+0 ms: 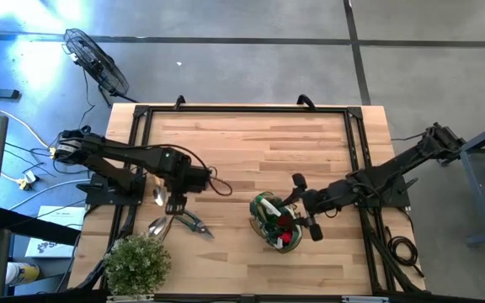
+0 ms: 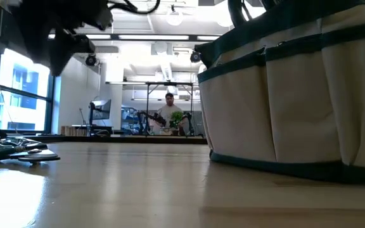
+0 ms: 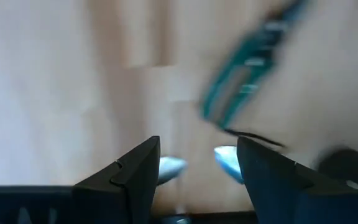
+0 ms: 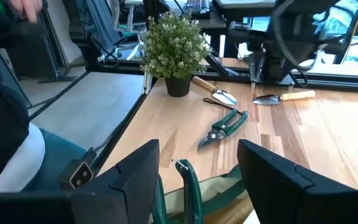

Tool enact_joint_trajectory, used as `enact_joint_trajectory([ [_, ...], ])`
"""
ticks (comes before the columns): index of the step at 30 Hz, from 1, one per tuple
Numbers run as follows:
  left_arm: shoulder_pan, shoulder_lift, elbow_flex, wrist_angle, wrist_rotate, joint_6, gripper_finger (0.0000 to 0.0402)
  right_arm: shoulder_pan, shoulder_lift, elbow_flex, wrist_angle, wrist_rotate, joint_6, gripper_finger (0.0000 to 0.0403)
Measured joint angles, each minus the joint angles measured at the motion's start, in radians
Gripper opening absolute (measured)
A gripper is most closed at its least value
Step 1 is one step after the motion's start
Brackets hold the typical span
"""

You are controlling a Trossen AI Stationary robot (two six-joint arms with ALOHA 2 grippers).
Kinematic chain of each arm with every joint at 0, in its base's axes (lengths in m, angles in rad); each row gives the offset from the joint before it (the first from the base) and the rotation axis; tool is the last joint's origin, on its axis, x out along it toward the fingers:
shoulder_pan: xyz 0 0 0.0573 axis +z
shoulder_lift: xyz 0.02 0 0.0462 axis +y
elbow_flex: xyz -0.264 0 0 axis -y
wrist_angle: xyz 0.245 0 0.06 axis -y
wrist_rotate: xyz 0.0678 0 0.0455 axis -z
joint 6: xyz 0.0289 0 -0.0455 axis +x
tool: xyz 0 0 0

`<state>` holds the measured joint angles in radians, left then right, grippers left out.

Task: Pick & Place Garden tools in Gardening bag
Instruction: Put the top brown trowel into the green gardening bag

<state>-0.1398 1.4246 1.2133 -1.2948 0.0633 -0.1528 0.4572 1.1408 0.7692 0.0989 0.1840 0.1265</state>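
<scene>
Your left pincer [image 1: 175,204] hangs released over the trowels [image 1: 158,210] and pruners [image 1: 194,223] lying on the surface [image 1: 242,143] near the potted plant [image 1: 137,263]. Your right pincer [image 1: 297,210] stands released above the gardening bag [image 1: 272,220], which already holds a red piece [image 1: 286,238].

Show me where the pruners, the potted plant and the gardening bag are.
pruners [image 4: 224,127]: right wrist view, on the pivot.
potted plant [image 4: 174,42]: right wrist view, on the foliage.
gardening bag [image 2: 296,101]: low view, on the side pocket.

Bare tabletop [image 1: 251,143] beyond bag [image 1: 274,220]
</scene>
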Motion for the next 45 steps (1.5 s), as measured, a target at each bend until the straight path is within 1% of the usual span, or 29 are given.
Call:
enact_joint_trajectory([
  [4,0.002,0.000,0.000,-0.100,-0.197,-0.177,0.0205,0.000,0.001,0.000,-0.018,0.000,0.001,0.0207],
  [7,0.004,-0.001,-0.007,-0.196,-0.303,-0.405,0.0205,0.000,0.001,0.000,-0.038,0.000,0.018,0.0207],
  [10,0.032,-0.001,-0.029,-0.250,-0.316,-0.559,0.0205,0.000,0.001,0.000,-0.045,0.000,0.037,0.0207],
  [13,0.069,-0.017,-0.073,-0.248,-0.277,-0.683,0.0205,0.001,0.011,0.000,-0.046,-0.003,0.038,0.0207],
  [16,0.117,-0.026,-0.131,-0.229,-0.254,-0.784,0.0205,0.001,0.028,0.000,-0.048,-0.004,0.038,0.0207],
  [18,0.148,-0.032,-0.178,-0.228,-0.250,-0.822,0.0205,0.002,0.043,0.000,-0.050,-0.007,0.040,0.0207],
  [24,0.265,-0.041,-0.315,-0.203,-0.208,-0.794,0.0205,0.002,0.094,0.000,-0.057,-0.038,0.065,0.0207],
  [27,0.314,-0.043,-0.351,-0.121,-0.198,-0.737,0.0205,0.001,0.109,0.000,-0.058,-0.053,0.064,0.0207],
  [33,0.371,-0.042,-0.408,0.092,-0.088,-0.681,0.0205,0.001,0.109,0.000,-0.058,-0.054,0.065,0.0207],
  [36,0.393,-0.042,-0.438,0.109,-0.037,-0.682,0.0205,0.001,0.109,0.000,-0.058,-0.056,0.074,0.0207],
  [45,0.457,-0.042,-0.479,0.097,-0.068,-0.689,0.0205,0.001,0.109,0.000,-0.071,-0.056,0.070,0.0207],
])
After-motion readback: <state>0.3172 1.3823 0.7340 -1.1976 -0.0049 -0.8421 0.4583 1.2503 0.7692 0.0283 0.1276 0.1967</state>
